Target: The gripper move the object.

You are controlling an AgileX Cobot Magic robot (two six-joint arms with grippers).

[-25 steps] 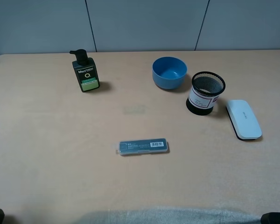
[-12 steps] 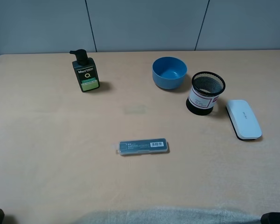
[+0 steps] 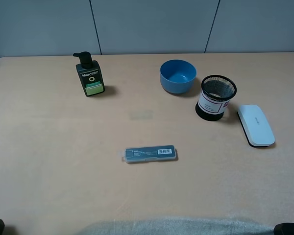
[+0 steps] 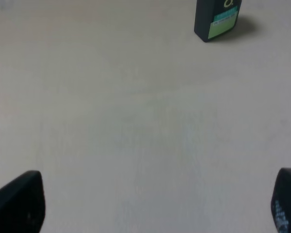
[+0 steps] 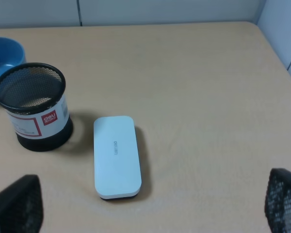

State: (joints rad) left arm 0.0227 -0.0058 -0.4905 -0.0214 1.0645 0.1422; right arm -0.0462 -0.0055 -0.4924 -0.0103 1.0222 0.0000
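The black wire-mesh pen cup (image 3: 216, 98) with a white label and red marks stands upright at the right of the table, between a blue bowl and a white case. It also shows in the right wrist view (image 5: 36, 107). My right gripper (image 5: 149, 204) is open and empty, well short of the cup, with only its dark fingertips (image 5: 14, 204) showing. My left gripper (image 4: 153, 204) is open and empty over bare table, far from the cup. In the exterior high view only dark bits of the arms show at the bottom corners.
A blue bowl (image 3: 178, 76) sits just behind and left of the cup. A white oblong case (image 3: 255, 125) lies to the cup's right. A dark pump bottle (image 3: 90, 75) stands at the back left. A grey flat case (image 3: 150, 153) lies mid-table.
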